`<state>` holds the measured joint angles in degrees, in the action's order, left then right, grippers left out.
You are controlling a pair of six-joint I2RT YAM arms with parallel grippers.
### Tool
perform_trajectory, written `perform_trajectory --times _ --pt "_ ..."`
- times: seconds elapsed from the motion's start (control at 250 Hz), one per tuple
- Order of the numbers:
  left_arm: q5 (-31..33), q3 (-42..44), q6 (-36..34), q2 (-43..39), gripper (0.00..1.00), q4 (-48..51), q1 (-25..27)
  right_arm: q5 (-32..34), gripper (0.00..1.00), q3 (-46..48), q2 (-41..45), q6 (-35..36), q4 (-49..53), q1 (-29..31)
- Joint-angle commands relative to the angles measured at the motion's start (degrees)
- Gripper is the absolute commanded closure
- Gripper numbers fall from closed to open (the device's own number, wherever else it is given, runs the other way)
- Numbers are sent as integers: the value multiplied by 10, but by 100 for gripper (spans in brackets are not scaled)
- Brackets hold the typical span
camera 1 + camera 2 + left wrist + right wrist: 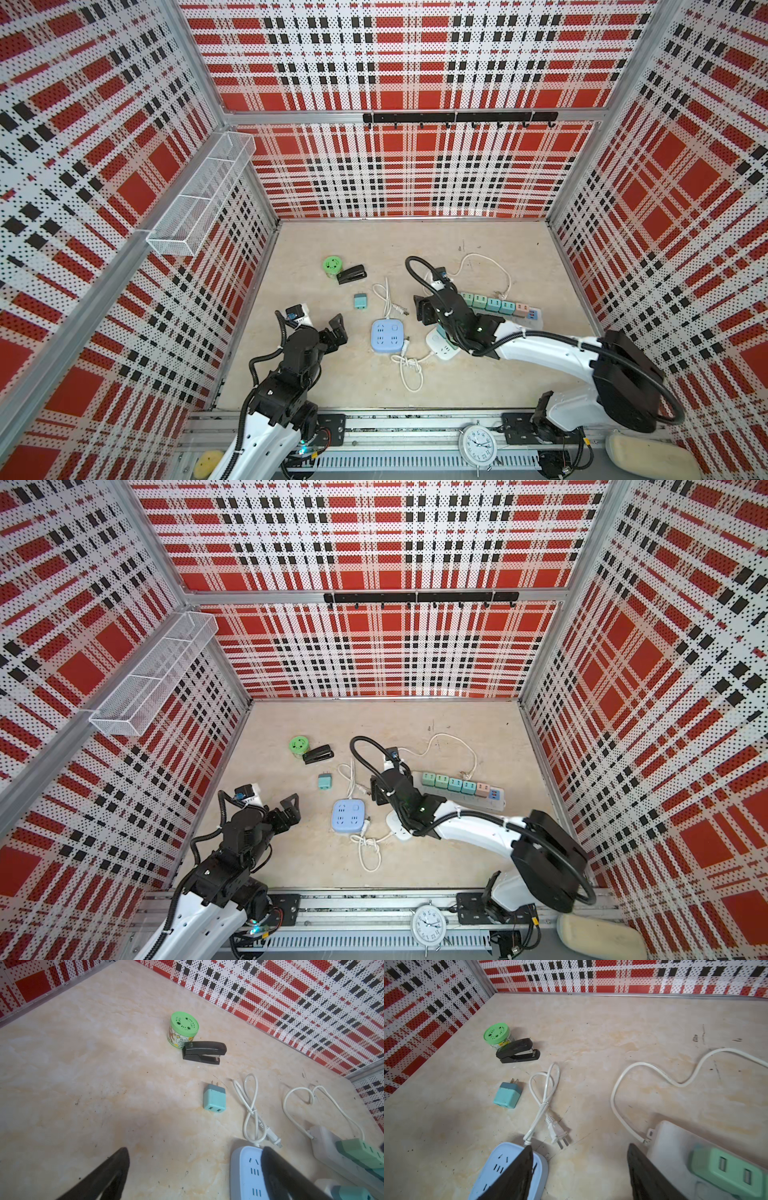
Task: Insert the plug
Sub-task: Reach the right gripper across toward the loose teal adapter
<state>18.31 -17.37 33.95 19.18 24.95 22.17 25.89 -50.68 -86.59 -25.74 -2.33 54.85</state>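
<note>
In both top views we see the blue power strip [388,336] [349,816] lying flat on the counter [478,386] [436,866]. The teal charger plug [360,301] [324,781] lies loose on the counter, past the blue power strip toward the back wall and a little to its left. It touches nothing. The white cord plug [400,309] [362,789] lies just past the blue power strip's far right corner. The left tool [338,329] [293,808] sits to the left of the blue power strip, spread wide and empty. The right tool [420,311] [378,791] hangs just right of that far corner. The long white power strip [536,318] [496,802] lies farther right, with a row of chargers stuck in it.

In the left wrist view, the left tool [195,1149] is wide open with bare counter and part of the blue power strip between its fingers [108,1176]. One finger covers part of the blue power strip [247,1169]. The teal charger plug [214,1098] lies beyond the blue power strip, pins pointing away from it. A black stapler [203,1049] and a green round tin [184,1025] touch each other farther beyond.

In the right wrist view, the right tool [579,1146] has its fingers [512,1178] apart and holds nothing. One finger is over the blue power strip [492,1169], the other by the long white power strip [668,1140]. The white cord plug [557,1133] lies beside the blue power strip. The teal charger plug [507,1095] lies farther off.
</note>
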Motion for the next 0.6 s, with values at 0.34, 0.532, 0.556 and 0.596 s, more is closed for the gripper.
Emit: perform_trajectory --times 0.34,0.532,0.556,0.596 --pt "23 0 15 -8 1 26 -4 -82 39 -261 -255 -22 100 19" --pt "66 -2 25 -40 1 59 -5 -98 39 -366 -337 -23 119 32" --pt "73 -2 29 -47 1 63 -5 -95 39 -378 -346 -23 122 35" --pt "80 -1 34 -59 1 69 -6 -89 39 -397 -360 -23 126 38"
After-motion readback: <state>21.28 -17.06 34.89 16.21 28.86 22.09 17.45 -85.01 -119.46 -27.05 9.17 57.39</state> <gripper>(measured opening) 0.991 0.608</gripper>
